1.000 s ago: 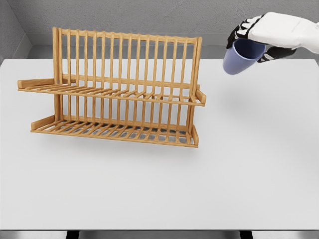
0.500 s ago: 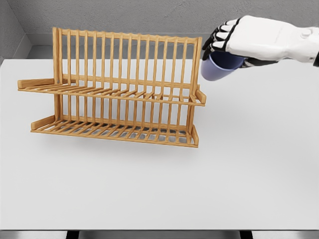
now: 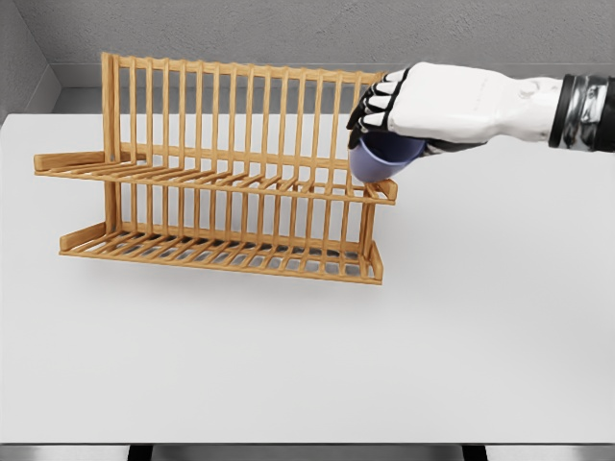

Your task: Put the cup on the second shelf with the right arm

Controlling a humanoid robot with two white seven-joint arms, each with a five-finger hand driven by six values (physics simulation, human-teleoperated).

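Now my right hand (image 3: 423,104) grips the blue cup (image 3: 382,157), fingers curled over its rim. Cup tilted, held at the right end of the wooden rack (image 3: 231,182), just above the upper shelf (image 3: 211,181). White tabletop (image 3: 307,355) below.

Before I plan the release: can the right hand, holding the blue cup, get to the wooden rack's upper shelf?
Probably yes. The right hand grips the blue cup right at the upper shelf end of the wooden slatted rack, and nothing lies on the slats.
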